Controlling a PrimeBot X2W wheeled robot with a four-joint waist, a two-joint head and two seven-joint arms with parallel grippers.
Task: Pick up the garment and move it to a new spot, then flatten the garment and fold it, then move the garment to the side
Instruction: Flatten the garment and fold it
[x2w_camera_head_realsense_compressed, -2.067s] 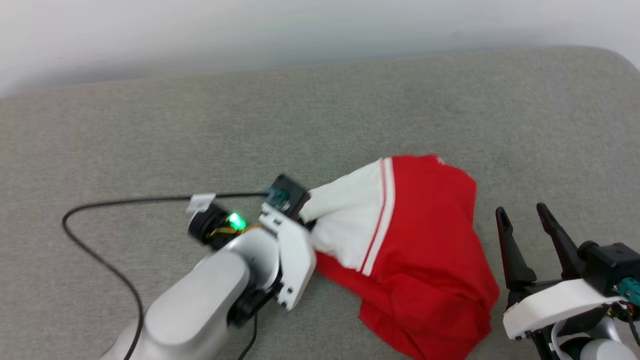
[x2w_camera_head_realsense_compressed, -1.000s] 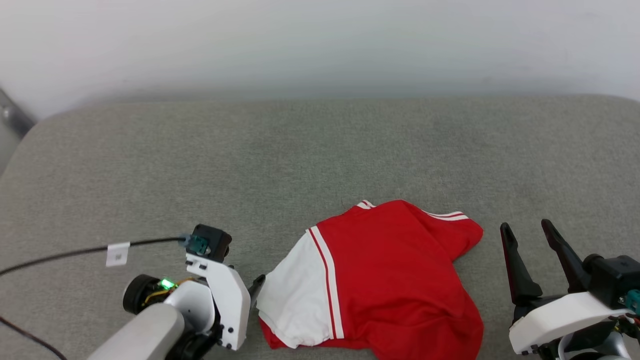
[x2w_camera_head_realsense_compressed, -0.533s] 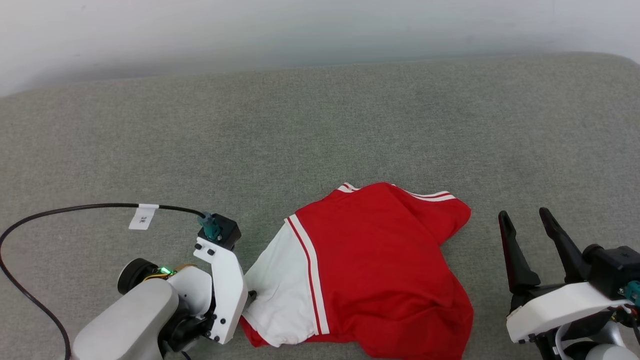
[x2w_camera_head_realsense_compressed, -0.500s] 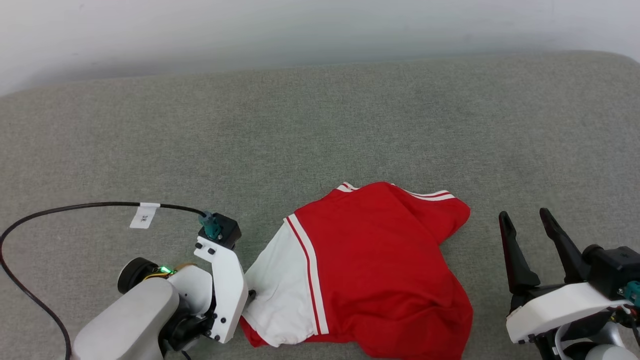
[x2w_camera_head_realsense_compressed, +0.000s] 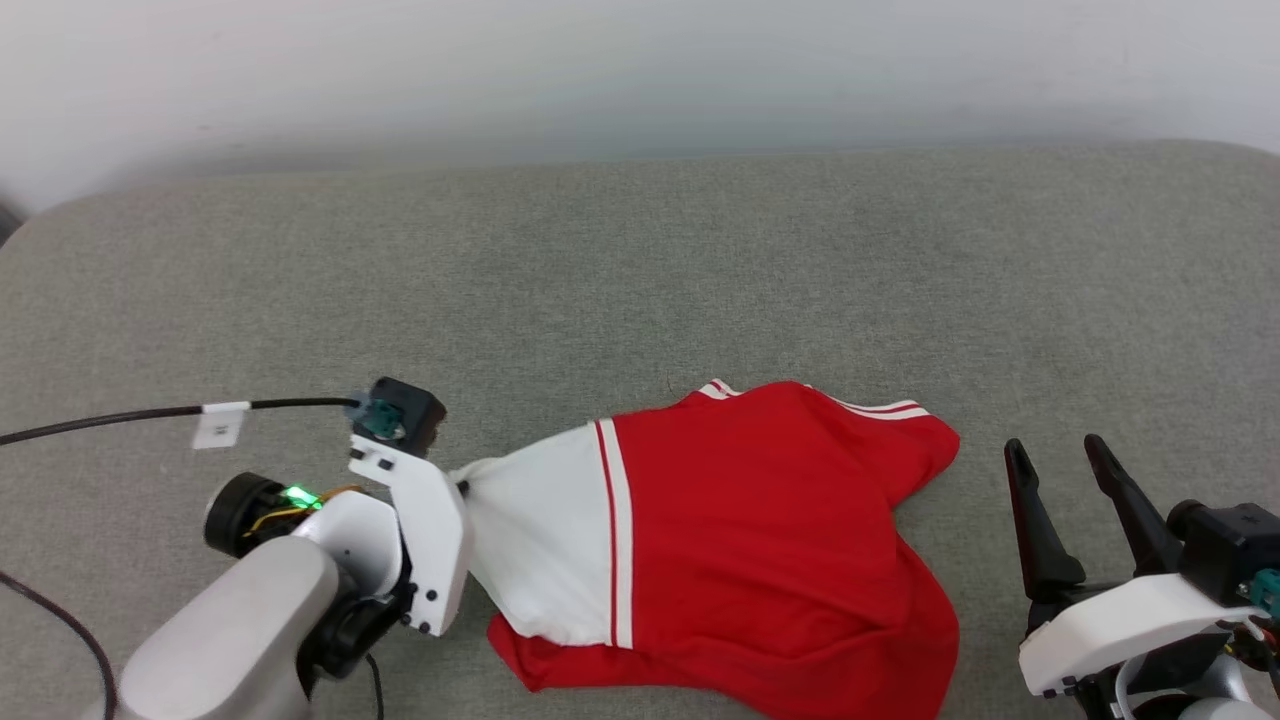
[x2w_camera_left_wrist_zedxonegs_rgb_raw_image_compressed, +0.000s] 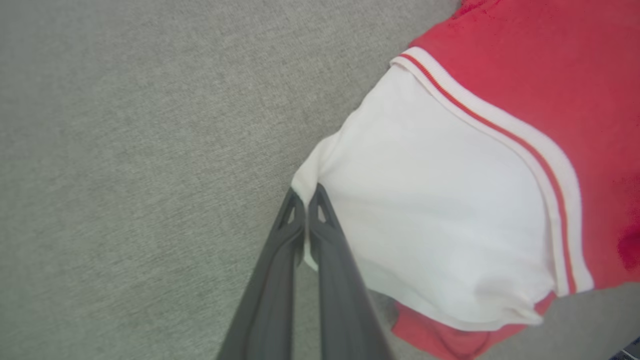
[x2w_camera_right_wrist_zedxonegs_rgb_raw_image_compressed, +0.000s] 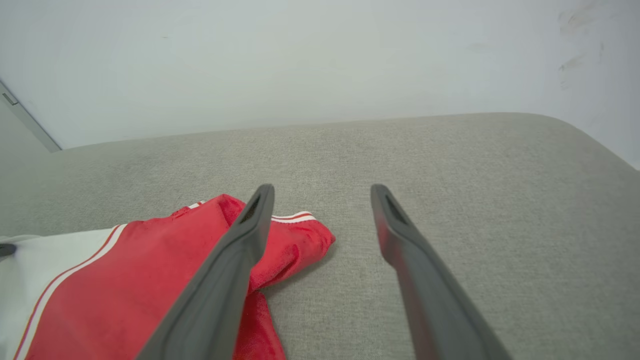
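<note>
Our left hand (x2w_camera_head_realsense_compressed: 462, 487) is clamped on the shirt (x2w_camera_head_realsense_compressed: 760, 540). Its two dark, tapered fingers (x2w_camera_left_wrist_zedxonegs_rgb_raw_image_compressed: 280, 260) are pressed together, with the corner of the white sleeve (x2w_camera_left_wrist_zedxonegs_rgb_raw_image_compressed: 440, 200) pinched at their tips. The cloth gathers to a point there and spreads out in smooth, shallow creases.

The shirt lies on the cushion (x2w_camera_head_realsense_compressed: 640, 270), in the near middle of the head view between our two hands. The sleeve is a soft, matte white knit. A ribbed white band with a thin red stripe (x2w_camera_left_wrist_zedxonegs_rgb_raw_image_compressed: 500, 130) runs where it meets the red cloth. The red part is rumpled into loose, rounded folds, with a lobe bulging toward our right side. A second bit of striped trim (x2w_camera_head_realsense_compressed: 880, 408) shows along its far edge.

Our right hand (x2w_camera_head_realsense_compressed: 1055, 447) is just right of the shirt, its long dark fingers apart and nothing between them. In the right wrist view one finger crosses in front of the red cloth, and we cannot tell whether it touches.

The cushion is covered in grey woven fabric with a fine, even grain. It is padded, has rounded corners, and stands against a plain pale wall (x2w_camera_head_realsense_compressed: 640, 70). A thin black cable (x2w_camera_head_realsense_compressed: 120, 415) with a small white tag (x2w_camera_head_realsense_compressed: 218, 427) curves to our left wrist, where a green light (x2w_camera_head_realsense_compressed: 296, 495) glows.
</note>
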